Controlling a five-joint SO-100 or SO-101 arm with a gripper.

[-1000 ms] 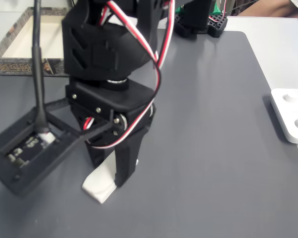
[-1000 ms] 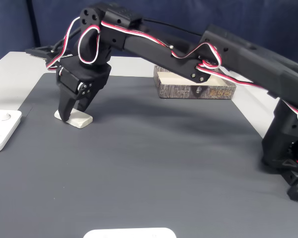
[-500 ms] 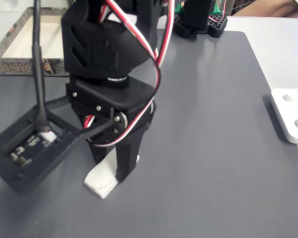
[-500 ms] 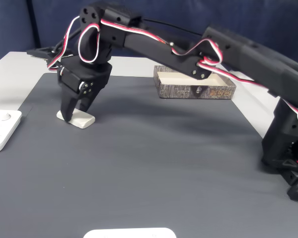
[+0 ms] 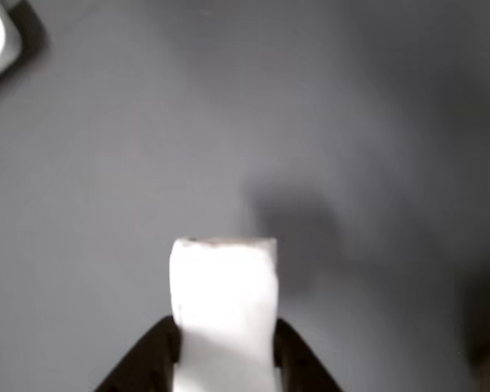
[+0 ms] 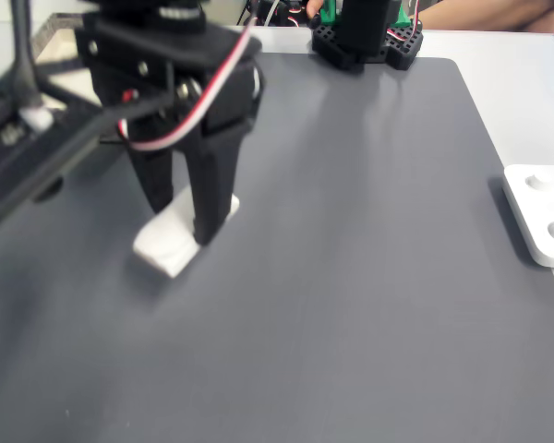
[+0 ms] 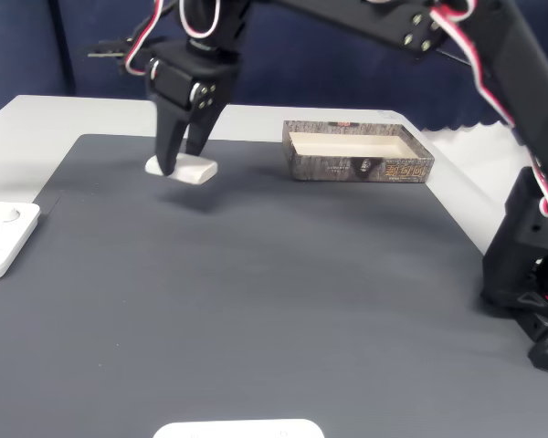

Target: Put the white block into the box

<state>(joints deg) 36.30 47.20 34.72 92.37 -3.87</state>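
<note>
- Other view: soft focus throughout; the white block (image 5: 224, 314) is overexposed, its edges bleeding, and a diffuse shadow lies on the grey mat (image 5: 376, 122) to its right.
- A fixed view: even, bright light; the arm (image 6: 166, 83) is motion-blurred, and a faint shadow spreads left beneath it.
- Another fixed view: sharper, evenly lit; a soft shadow sits under the block (image 7: 194, 170).

White block (image 5: 224, 314) blurred, near end cut by bottom edge in other view. Fingertips (image 5: 151, 363) soft, cropped. White plate (image 6: 541, 214) cut by right edge in fixed view.
</note>
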